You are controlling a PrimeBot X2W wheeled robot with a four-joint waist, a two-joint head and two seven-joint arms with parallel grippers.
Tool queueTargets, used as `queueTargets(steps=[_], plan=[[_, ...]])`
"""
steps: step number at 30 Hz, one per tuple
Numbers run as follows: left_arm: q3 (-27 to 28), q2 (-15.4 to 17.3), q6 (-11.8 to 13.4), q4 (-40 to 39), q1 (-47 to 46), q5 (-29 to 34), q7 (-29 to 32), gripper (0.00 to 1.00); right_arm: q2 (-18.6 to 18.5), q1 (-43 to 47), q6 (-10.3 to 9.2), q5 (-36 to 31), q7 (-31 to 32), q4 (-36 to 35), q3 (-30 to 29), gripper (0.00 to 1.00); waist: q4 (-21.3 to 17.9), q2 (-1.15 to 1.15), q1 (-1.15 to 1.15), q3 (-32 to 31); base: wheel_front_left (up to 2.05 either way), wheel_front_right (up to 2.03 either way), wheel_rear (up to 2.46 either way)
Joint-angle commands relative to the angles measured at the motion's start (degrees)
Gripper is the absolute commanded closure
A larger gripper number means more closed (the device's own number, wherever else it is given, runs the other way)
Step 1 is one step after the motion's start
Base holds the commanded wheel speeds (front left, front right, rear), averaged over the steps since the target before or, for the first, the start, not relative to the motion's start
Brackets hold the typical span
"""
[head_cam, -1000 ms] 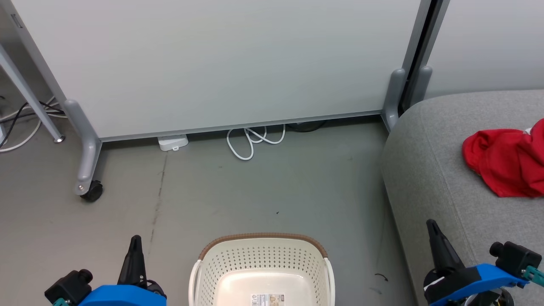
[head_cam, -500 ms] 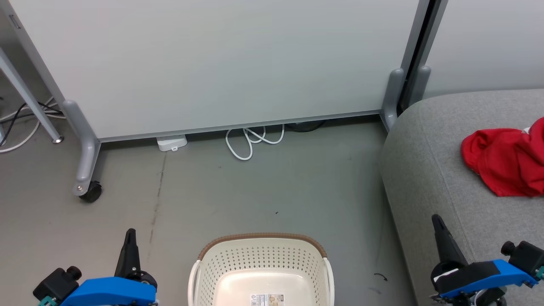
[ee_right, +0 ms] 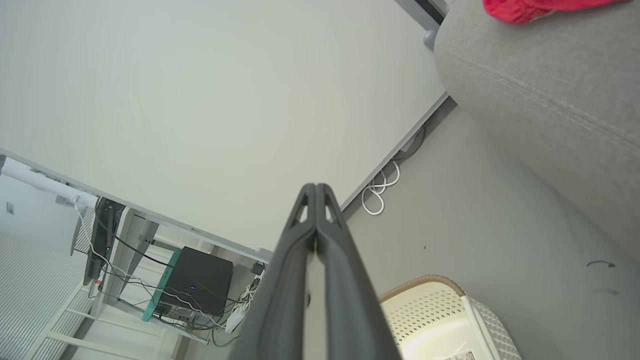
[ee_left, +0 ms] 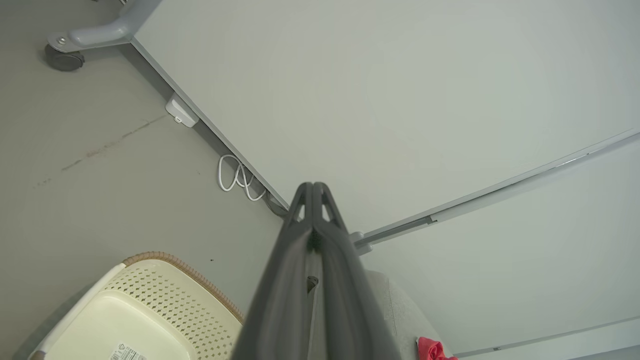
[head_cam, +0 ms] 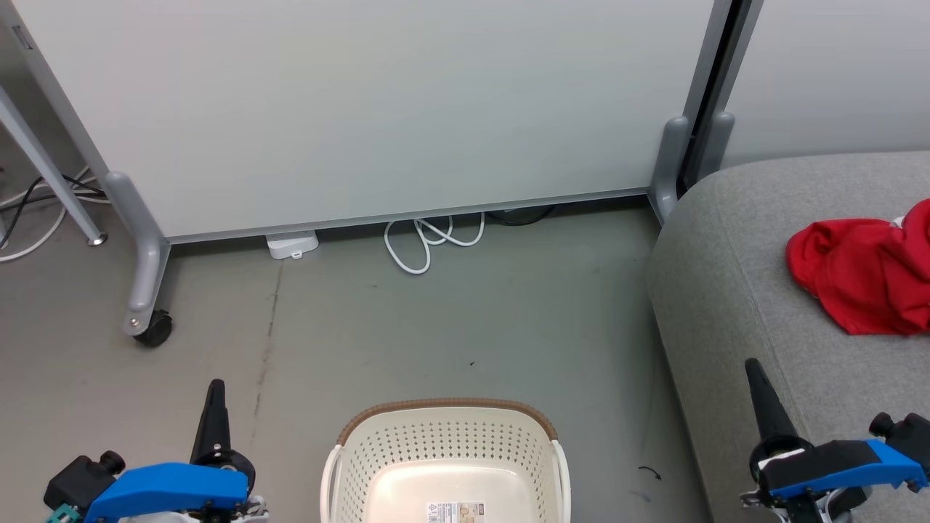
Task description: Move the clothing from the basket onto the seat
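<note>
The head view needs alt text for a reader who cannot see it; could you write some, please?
Red clothing lies crumpled on the grey seat at right; the cream basket at bottom centre shows no clothing inside. The left gripper and right gripper sit shut and empty at the lower corners, facing a pale wheeled partition.

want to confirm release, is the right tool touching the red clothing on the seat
Apart. The head view shows bare grey seat between the shut right tool and the red clothing.
</note>
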Motion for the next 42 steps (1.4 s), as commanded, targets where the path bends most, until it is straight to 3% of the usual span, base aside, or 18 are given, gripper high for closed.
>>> queueTargets(steps=[1, 42], plan=[[0.4, 0.1, -0.1, -0.9, -1.6, -2.0, 0.6, 1.0, -0.2, -1.5, 0.03, 2.3, 0.5, -0.8, -0.3, 1.0, 0.0, 0.0, 0.0, 0.0, 0.0, 0.0, 0.0], [2.8, -0.2, -0.1, -3.0, -3.2, -22.0, 6.1, 1.0, -0.2, -2.5, 0.04, 24.4, 4.0, -1.3, -1.8, 1.0, -0.6, 0.0, 0.0, 0.0, 0.0, 0.0, 0.0]])
